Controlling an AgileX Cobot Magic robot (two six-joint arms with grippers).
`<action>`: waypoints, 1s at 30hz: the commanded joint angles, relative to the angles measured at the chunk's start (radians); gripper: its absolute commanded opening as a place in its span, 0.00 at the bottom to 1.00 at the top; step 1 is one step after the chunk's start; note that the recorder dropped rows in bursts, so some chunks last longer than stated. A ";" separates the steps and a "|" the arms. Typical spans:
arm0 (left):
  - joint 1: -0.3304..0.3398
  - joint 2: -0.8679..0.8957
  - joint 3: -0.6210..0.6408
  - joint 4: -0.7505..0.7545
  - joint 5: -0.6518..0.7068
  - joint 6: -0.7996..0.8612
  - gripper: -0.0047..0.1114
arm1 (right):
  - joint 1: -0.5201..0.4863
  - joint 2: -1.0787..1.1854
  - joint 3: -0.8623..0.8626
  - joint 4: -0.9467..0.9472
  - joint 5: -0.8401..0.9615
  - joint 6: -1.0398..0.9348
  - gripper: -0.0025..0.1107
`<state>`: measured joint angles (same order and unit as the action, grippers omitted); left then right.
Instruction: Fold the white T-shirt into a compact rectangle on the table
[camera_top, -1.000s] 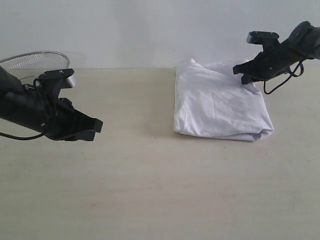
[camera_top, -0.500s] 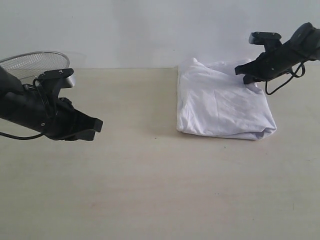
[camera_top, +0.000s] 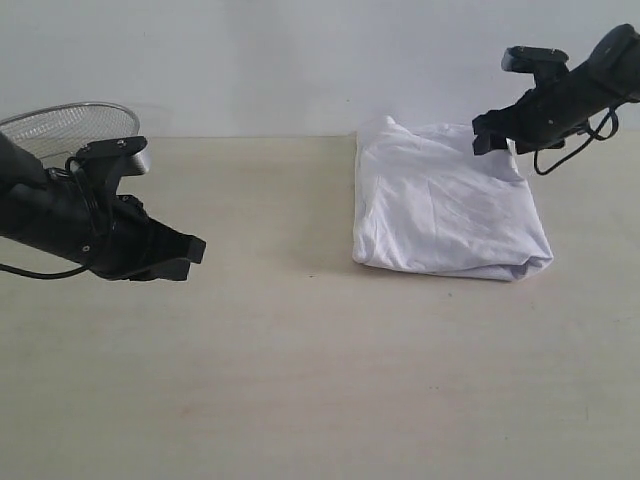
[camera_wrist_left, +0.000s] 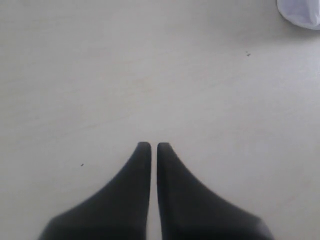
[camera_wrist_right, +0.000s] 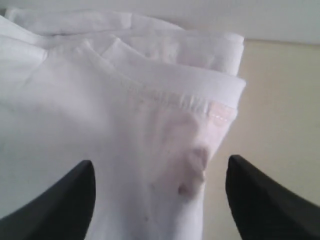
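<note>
The white T-shirt (camera_top: 445, 205) lies folded in a rough rectangle on the table (camera_top: 300, 380), right of centre. In the right wrist view its hemmed edge and stacked layers (camera_wrist_right: 150, 100) fill the left and middle of the picture. My right gripper (camera_top: 492, 137) hovers just above the shirt's far right corner, its jaws wide open, with cloth below the gap but nothing pinched (camera_wrist_right: 160, 172). My left gripper (camera_top: 190, 255) hangs over bare table at the left, well away from the shirt. Its fingers (camera_wrist_left: 145, 165) are shut with nothing between them. A corner of the shirt (camera_wrist_left: 300, 12) shows at the edge of the left wrist view.
A round silver wire-mesh basket (camera_top: 70, 128) stands at the back left, behind my left arm. A pale wall rises behind the table's far edge.
My right gripper has opened, let go of the shirt's far right corner and lifted slightly up. The shirt has settled. The left arm has not moved.
</note>
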<state>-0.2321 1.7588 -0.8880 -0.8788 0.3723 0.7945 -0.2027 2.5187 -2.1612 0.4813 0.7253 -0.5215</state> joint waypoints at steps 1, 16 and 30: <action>0.002 -0.010 0.003 -0.002 -0.021 -0.009 0.08 | -0.008 -0.081 -0.005 -0.082 0.028 0.020 0.61; 0.013 -0.186 0.043 0.030 -0.124 0.029 0.08 | -0.008 -0.260 -0.003 -0.116 0.496 -0.006 0.02; 0.039 -0.846 0.498 0.024 -0.190 -0.144 0.08 | -0.008 -0.766 0.746 0.380 0.347 -0.392 0.02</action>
<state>-0.1962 0.9893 -0.4316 -0.8540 0.1790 0.6711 -0.2066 1.8559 -1.5496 0.8025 1.1585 -0.8350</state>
